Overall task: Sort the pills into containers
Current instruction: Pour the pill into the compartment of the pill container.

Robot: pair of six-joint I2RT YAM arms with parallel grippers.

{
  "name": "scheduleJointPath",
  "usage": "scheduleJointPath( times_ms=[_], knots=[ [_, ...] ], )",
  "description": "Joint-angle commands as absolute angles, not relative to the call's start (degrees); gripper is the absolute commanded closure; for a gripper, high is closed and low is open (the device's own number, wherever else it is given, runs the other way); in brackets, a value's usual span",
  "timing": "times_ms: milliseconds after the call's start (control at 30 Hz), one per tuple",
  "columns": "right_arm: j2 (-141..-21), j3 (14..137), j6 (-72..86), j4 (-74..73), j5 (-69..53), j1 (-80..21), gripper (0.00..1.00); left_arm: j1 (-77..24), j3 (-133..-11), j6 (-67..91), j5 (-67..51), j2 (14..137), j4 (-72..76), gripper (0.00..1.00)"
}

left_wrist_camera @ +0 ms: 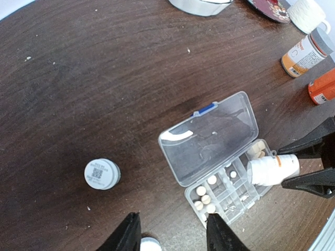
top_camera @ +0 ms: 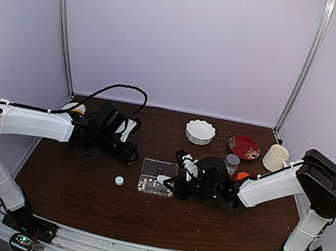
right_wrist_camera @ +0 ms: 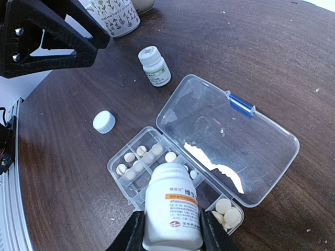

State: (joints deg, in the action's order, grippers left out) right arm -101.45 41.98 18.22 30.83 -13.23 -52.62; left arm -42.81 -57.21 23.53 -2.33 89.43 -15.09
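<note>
Pills (right_wrist_camera: 224, 205) in organizer (right_wrist_camera: 246, 151); right fingers (right_wrist_camera: 133, 232) grip Chinese-labelled white bottle (right_wrist_camera: 172, 214) (left fingers (left_wrist_camera: 128, 235) spread apart)

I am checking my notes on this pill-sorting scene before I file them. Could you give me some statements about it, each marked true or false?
1. The organizer box has its lid open. True.
2. The right end effector holds a white bottle above the box. True.
3. The white cap lies inside the box. False: it lies on the table, apart from the box.
4. Every compartment is empty. False: several hold pills.
5. The left end effector is shut. False: it is open.
</note>
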Motion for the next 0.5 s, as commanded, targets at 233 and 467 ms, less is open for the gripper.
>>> scheduleJointPath(
  times_ms=[233, 467],
  knots=[
    [-100.1, 42.8, 17.9, 31.0, -13.7, -52.7, 0.99, -43.1, -53.0, 24.3, -2.0, 86.7, -14.5, 0.51],
    [-99.7, 42.4, 17.9, 32.3, -13.6, -52.7, 0.98, -44.7, -51.6, 24.8, 1.4, 87.2, -16.6, 0.3]
  ],
)
